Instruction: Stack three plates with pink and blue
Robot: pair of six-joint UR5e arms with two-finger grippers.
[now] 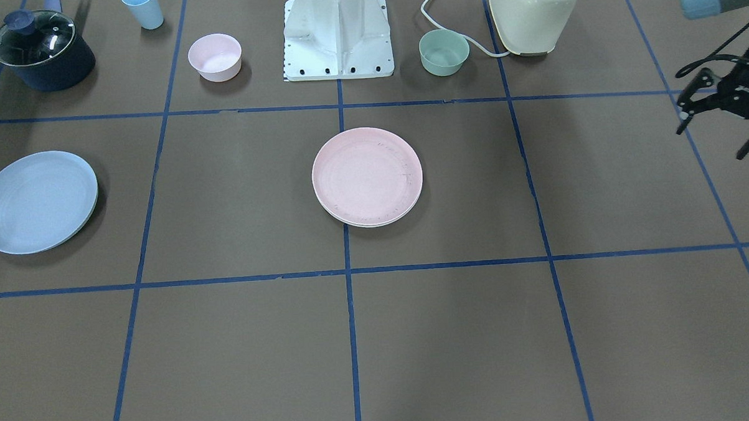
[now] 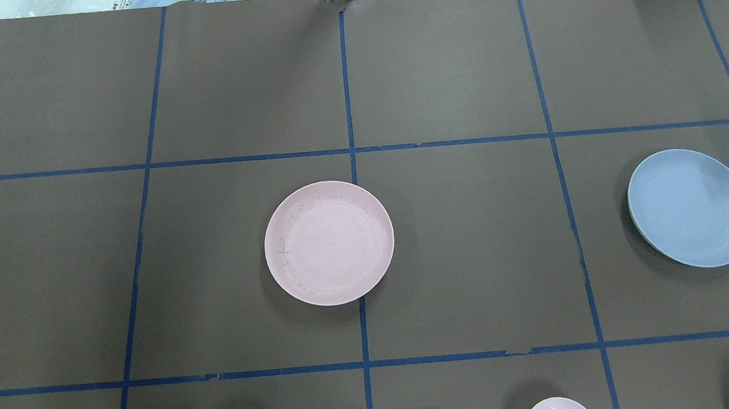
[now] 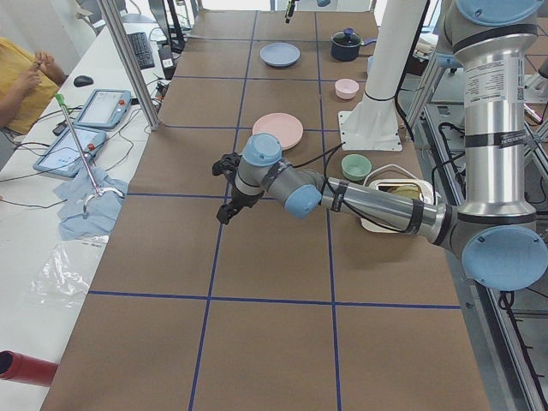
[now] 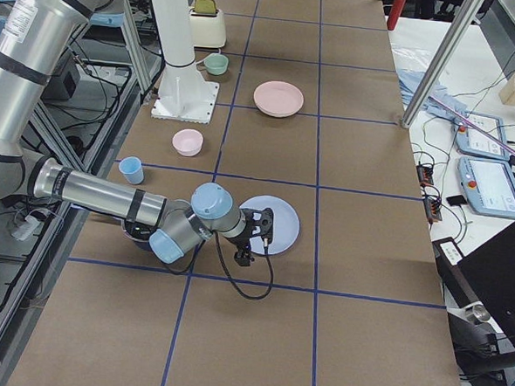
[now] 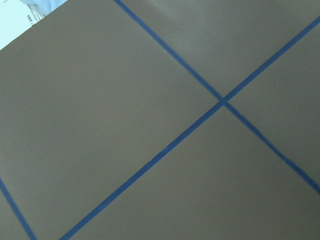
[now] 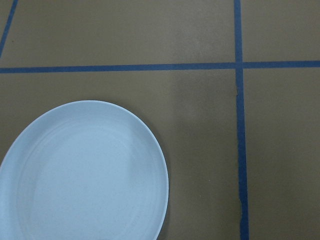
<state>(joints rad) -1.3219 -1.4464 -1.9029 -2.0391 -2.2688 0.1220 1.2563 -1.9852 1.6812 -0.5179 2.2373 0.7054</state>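
Observation:
The pale pink plate (image 1: 367,175) lies at the table's middle on top of the cream-white plate (image 1: 367,224), of which only a thin rim edge shows. It also shows in the overhead view (image 2: 329,243). The light blue plate (image 1: 36,202) lies alone on the robot's right side, and shows in the overhead view (image 2: 692,207) and the right wrist view (image 6: 85,175). My left gripper (image 1: 714,139) is open and empty, hovering over bare table far on the robot's left. My right gripper (image 4: 259,232) hovers by the blue plate's near edge; it is open.
Along the robot's side stand a dark lidded pot (image 1: 42,51), a blue cup (image 1: 143,10), a small pink bowl (image 1: 214,57), the robot's base (image 1: 337,37), a mint-green bowl (image 1: 444,52) and a cream toaster (image 1: 533,15).

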